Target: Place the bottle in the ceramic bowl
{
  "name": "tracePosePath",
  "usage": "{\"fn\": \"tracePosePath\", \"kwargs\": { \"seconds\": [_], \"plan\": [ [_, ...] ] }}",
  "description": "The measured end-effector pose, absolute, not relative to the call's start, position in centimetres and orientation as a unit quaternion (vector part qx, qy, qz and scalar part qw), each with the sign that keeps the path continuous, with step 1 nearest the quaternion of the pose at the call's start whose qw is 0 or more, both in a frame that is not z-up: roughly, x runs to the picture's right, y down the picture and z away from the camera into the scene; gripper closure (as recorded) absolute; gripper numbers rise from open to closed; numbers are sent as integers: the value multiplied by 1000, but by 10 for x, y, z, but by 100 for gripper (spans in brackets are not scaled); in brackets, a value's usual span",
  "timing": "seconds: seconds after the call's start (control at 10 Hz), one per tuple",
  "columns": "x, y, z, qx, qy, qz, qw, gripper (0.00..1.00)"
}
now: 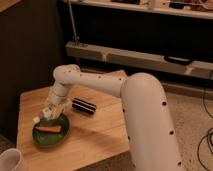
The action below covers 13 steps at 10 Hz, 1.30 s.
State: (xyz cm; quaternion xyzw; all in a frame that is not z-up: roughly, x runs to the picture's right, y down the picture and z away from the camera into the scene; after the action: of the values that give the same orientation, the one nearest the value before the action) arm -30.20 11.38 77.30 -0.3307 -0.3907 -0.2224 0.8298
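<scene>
No text, label or number is legible on anything here.

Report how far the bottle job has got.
Done: the bottle is off the table, held by the end effector shut on it. In hand: the arm carries it at the far rim of the ceramic bowl, which already holds an orange item. Left: lowering the bottle into the bowl and letting go. The black cylinder lies untouched beside it.
</scene>
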Motion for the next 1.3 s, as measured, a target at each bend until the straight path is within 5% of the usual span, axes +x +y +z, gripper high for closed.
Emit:
{"fn": "tracePosePath", "kwargs": {
  "seconds": [0.8,1.3],
  "plan": [
    [-303,113,772,-330,-393,-233,826,100],
    [-337,149,742,-345,-384,-288,807,100]
  ]
}}
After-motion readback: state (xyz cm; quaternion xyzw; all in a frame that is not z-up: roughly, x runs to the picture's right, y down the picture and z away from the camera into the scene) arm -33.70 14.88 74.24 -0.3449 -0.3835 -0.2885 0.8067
